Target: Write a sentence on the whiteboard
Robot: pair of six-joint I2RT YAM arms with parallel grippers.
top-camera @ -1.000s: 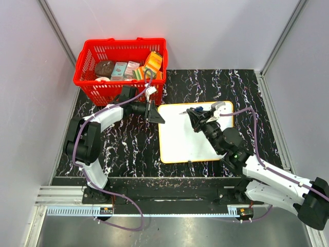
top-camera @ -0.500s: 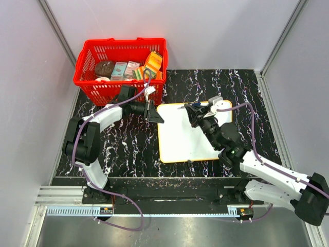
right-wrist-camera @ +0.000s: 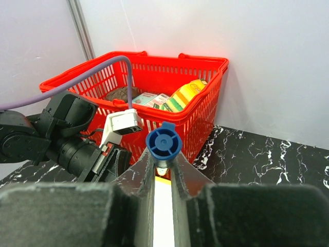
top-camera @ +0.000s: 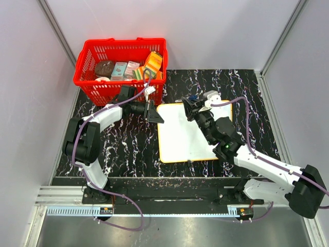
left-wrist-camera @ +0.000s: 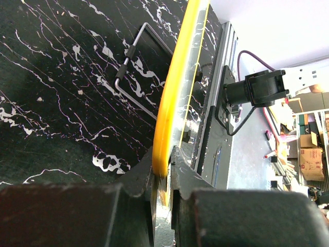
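Right pincer (top-camera: pixel 191 104) shifted left toward whiteboard (top-camera: pixel 185 139) far edge, clamping blue marker (right-wrist-camera: pixel 163 143); board white, yellow-rimmed; left pincer (left-wrist-camera: pixel 163 172) pinching corner.

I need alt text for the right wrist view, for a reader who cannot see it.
The right gripper, jaws shut, holds a blue marker end-on to the camera. Behind stands a red basket of packaged goods, with the left arm at left.
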